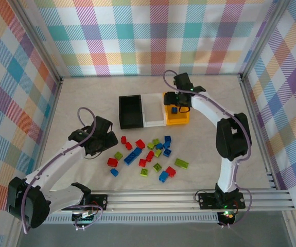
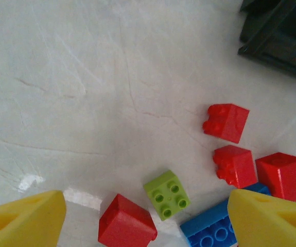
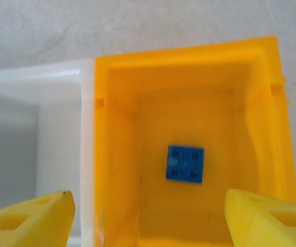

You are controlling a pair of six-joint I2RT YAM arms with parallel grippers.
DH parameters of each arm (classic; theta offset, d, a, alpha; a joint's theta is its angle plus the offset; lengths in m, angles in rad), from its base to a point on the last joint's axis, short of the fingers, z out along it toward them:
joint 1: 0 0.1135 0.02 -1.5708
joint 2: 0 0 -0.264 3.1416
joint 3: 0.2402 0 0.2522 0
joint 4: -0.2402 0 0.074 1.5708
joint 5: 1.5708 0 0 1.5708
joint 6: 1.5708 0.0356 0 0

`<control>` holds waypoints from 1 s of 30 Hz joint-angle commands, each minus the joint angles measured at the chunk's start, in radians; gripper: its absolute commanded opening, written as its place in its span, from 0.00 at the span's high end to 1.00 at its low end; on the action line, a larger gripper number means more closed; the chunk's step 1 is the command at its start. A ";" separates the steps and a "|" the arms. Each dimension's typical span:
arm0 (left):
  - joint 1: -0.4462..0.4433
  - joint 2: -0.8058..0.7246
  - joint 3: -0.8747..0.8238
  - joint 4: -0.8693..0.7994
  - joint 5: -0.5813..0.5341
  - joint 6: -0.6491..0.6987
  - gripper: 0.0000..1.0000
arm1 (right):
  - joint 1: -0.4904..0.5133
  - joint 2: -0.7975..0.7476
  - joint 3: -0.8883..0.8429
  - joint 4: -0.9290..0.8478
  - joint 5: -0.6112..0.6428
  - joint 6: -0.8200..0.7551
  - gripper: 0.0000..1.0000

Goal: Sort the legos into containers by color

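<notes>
the right tool (image 3: 148, 216) hung straight over the orange-yellow bin (image 3: 117, 154), its fingers wide apart and holding nothing. one square blue brick (image 3: 185, 163) lay flat on the floor of this bin, studs up, directly below the tool and apart from both fingers. the white bin (image 1: 153, 108) stood touching the orange-yellow one on its left, and the black bin (image 1: 122, 110) came after it.

the other legos (image 1: 148, 152) lay scattered on the tabletop (image 1: 86, 92), nearer to the arm bases than the bins and well apart from the right tool. the left tool (image 2: 148, 218) was just beside the left edge of this group, also wide open and empty, above the tabletop. in the left wrist view a red brick (image 2: 127, 224) lay between its fingers, a little toward the left finger, with a lime green brick (image 2: 167, 194) just beside it. the red brick looked about square, so in my judgement its direction mattered little. the left arm was clearly the nearer one for the next pick, and it would need mostly to go down.
</notes>
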 commanded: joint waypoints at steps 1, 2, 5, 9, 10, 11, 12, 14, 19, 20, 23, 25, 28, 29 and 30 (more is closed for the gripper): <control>0.007 0.033 -0.040 -0.040 0.068 -0.026 0.20 | 0.010 -0.102 -0.100 0.048 -0.042 0.021 0.23; 0.007 0.038 -0.048 -0.039 0.087 -0.028 0.18 | 0.010 -0.118 -0.128 0.055 -0.046 0.024 0.23; -0.005 0.036 -0.096 -0.009 0.161 0.016 0.13 | 0.010 -0.156 -0.200 0.073 -0.045 0.036 0.23; -0.070 0.035 -0.114 -0.036 0.139 0.050 0.09 | 0.010 -0.176 -0.246 0.091 -0.042 0.043 0.23; -0.089 0.036 -0.117 -0.042 0.126 0.054 0.08 | 0.011 -0.180 -0.252 0.094 -0.041 0.045 0.23; -0.104 0.038 -0.123 -0.043 0.120 0.056 0.08 | 0.009 -0.179 -0.254 0.095 -0.040 0.047 0.23; -0.111 0.045 -0.129 -0.043 0.117 0.054 0.08 | 0.009 -0.179 -0.256 0.097 -0.041 0.049 0.23; -0.121 0.061 -0.145 -0.033 0.112 0.053 0.09 | 0.008 -0.181 -0.259 0.101 -0.039 0.050 0.23; -0.140 0.109 -0.161 -0.003 0.104 0.054 0.17 | 0.007 -0.187 -0.263 0.105 -0.030 0.053 0.23; -0.144 0.120 -0.162 -0.001 0.098 0.057 0.17 | 0.006 -0.190 -0.266 0.107 -0.028 0.053 0.23; -0.151 0.155 -0.160 0.012 0.094 0.064 0.20 | 0.005 -0.197 -0.274 0.111 -0.023 0.056 0.22; -0.153 0.173 -0.161 0.018 0.081 0.064 0.23 | 0.004 -0.201 -0.280 0.113 -0.025 0.058 0.22; -0.154 0.185 -0.161 0.032 0.063 0.066 0.31 | 0.002 -0.204 -0.283 0.113 -0.023 0.058 0.22; -0.154 0.186 -0.160 0.034 0.058 0.068 0.34 | 0.002 -0.204 -0.283 0.114 -0.022 0.058 0.22; -0.154 0.187 -0.157 0.034 0.052 0.067 0.37 | 0.002 -0.206 -0.283 0.113 -0.022 0.058 0.22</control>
